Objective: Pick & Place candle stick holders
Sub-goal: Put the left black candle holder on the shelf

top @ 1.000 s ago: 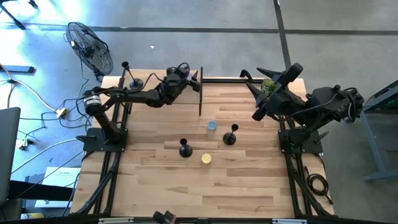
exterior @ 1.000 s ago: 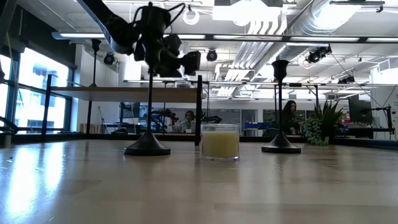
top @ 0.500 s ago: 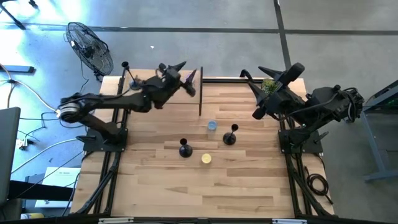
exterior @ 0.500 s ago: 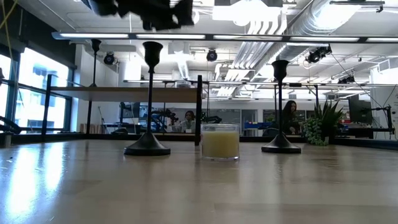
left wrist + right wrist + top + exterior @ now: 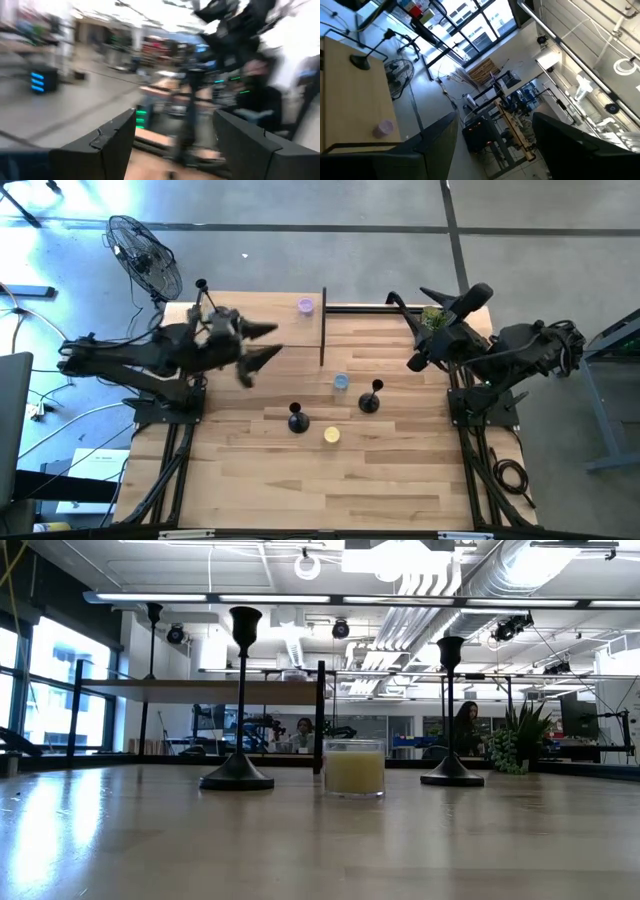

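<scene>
The wooden table [image 5: 400,480] carries a thin black upright post [image 5: 323,325] at mid-back. The left gripper [image 5: 262,343], fingers spread and empty, hangs over the left side; the right gripper [image 5: 405,302] waits at the back right, also spread. Two candle stick holders [image 5: 298,420] [image 5: 371,398] stand mid-table, a third [image 5: 203,295] at the back left corner, among a yellow candle [image 5: 332,436], a blue cup [image 5: 341,382] and a purple cup [image 5: 305,306].

The wooden desk [image 5: 400,470] carries three black holders: one [image 5: 298,420] beside a yellow candle [image 5: 332,435], one [image 5: 370,400] near a blue candle [image 5: 341,382], one [image 5: 215,310] at the far left corner. A purple cup [image 5: 305,306] sits at the far edge.
</scene>
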`<control>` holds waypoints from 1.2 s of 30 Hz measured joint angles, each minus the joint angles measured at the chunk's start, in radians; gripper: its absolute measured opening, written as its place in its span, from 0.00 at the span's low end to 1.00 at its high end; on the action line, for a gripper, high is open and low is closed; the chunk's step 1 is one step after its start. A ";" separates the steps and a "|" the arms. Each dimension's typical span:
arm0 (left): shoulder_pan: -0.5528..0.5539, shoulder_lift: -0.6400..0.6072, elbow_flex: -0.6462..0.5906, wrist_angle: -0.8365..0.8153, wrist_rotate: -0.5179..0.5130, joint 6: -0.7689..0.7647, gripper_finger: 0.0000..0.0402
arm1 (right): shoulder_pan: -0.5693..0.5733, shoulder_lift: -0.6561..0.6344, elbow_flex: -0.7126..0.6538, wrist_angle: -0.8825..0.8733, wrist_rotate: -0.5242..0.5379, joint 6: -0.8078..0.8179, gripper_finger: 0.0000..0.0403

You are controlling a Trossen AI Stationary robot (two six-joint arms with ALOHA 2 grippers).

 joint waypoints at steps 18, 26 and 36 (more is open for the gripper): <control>-0.531 0.019 0.000 -0.159 -0.249 -0.096 0.65 | 0.279 0.005 0.000 -0.089 -0.007 0.550 0.63; -0.694 0.095 -0.001 -0.243 -0.521 -0.102 0.65 | 0.342 0.052 0.000 -0.088 -0.012 0.730 0.63; -0.726 0.251 0.000 -0.370 -0.823 -0.267 0.65 | 0.387 0.120 0.000 -0.074 0.002 0.823 0.63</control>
